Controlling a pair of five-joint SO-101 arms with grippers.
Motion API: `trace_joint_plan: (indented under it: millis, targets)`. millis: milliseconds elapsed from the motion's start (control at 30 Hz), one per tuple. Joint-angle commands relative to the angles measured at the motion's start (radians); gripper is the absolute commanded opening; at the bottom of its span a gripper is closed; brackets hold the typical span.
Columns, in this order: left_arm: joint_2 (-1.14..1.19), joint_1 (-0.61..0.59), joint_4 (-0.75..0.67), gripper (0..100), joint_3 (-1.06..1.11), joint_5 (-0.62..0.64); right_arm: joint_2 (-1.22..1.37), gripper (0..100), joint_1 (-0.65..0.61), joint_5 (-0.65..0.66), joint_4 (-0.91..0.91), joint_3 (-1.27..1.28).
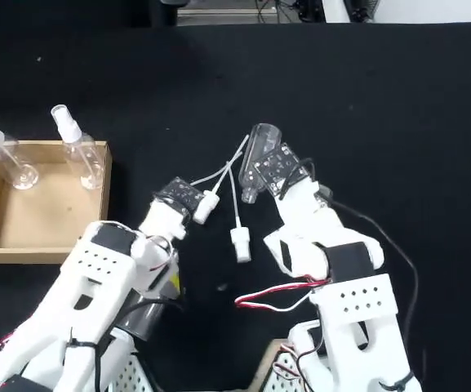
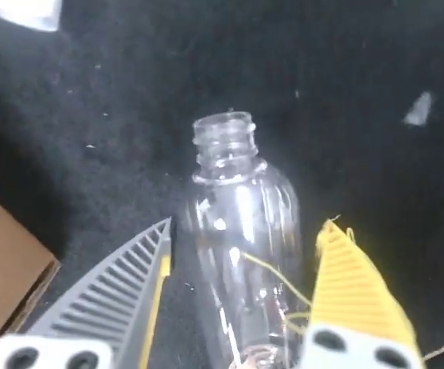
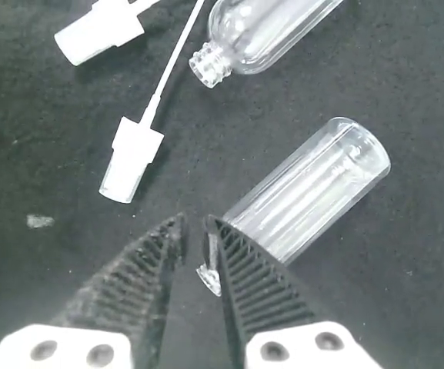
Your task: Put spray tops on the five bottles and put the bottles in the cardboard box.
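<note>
Left hand (image 2: 248,224) is straddling a clear uncapped bottle (image 2: 237,184) with spread fingers (image 2: 121,292), long axis running straight away, open neck pointing far from the hand.

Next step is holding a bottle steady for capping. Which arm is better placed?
Left, probably: the left end effector straddles the uncapped bottle, its neck pointing away. The right end effector sits nearer the loose spray top.

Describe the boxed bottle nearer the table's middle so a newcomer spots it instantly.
In the high view, find the cardboard box at the table's left side. Two capped clear bottles rest at its far end. The right-corner bottle is yours, nearest the table's middle; the left-corner bottle sits by the outer wall.
</note>
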Motion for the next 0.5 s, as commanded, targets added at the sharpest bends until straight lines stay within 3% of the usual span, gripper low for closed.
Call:
trace_joint_plan:
  millis: [0, 333, 467]
  targets:
    - [0.005, -0.008, -0.077, 27, 0.005, 0.048, 0.008, 1.5, -0.012, -0.006, -0.018, -0.01]
    - [0.005, -0.008, -0.146, 26, 0.088, 0.12, 0.008, 1.5, -0.015, -0.006, -0.026, -0.01]
    - [0.005, -0.007, -0.149, 7, 0.091, 0.129, 0.01, 1.5, -0.018, 0.002, -0.029, -0.008]
